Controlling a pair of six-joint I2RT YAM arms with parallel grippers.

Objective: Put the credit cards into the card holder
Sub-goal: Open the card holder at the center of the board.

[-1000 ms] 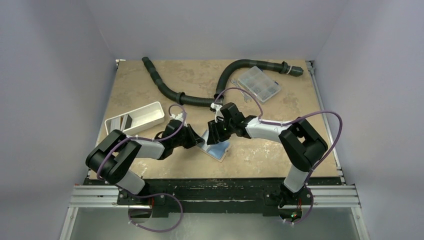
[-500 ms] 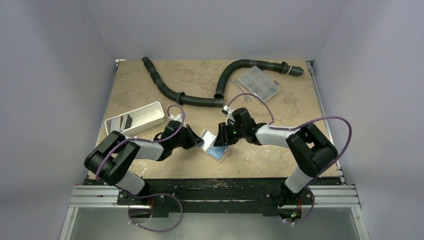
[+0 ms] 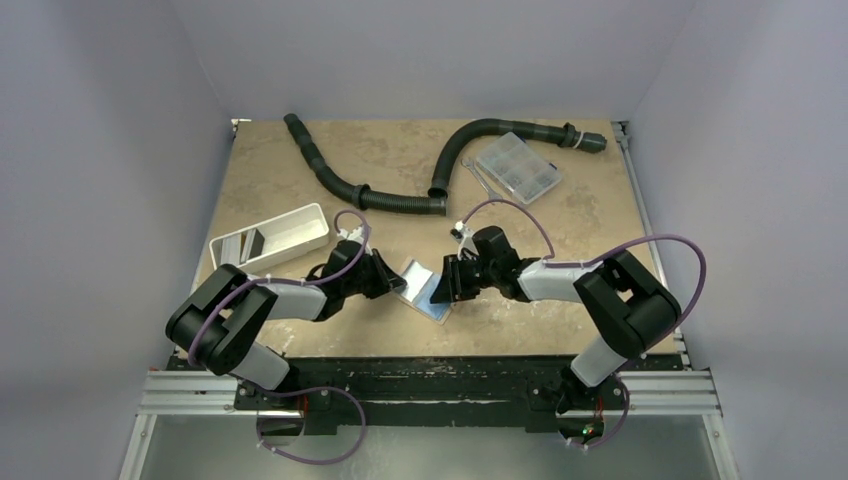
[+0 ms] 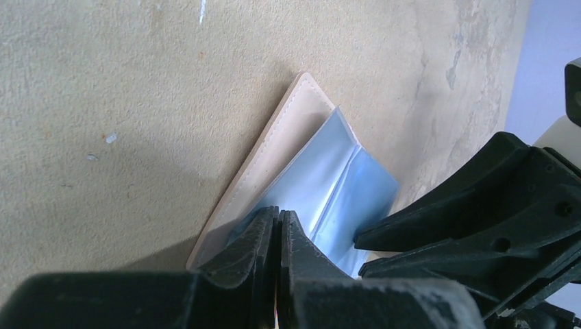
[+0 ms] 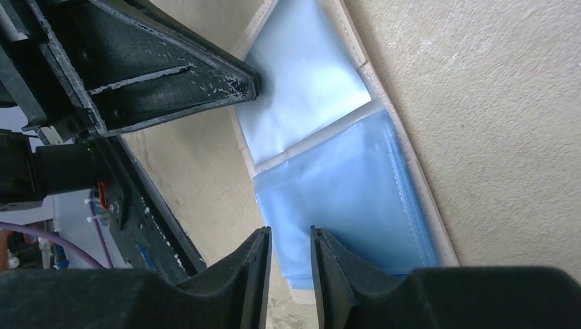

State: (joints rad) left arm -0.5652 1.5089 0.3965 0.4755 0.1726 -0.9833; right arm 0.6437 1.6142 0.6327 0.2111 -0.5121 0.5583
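card holder (image 3: pixel 424 286) lies open, inside up, on the tabletop (image 3: pixel 560 310) near the front edge, btwn the 2 arms. left jaws shut tight, tip resting on its paler half; can't tell if they pinch a flap or just press. right jaws slightly apart, nothing seen btwn them, low over the edge of the bluer pocket half. looks like the pocket-opening step: left should pin the holder w/ steady downward load so it won't skate. right should come in low & catch only the top pocket layer, not the tan cover. holder: tan stitched rim, glossy pale-blue lining, creased at the fold. no loose credit cards seen by it.
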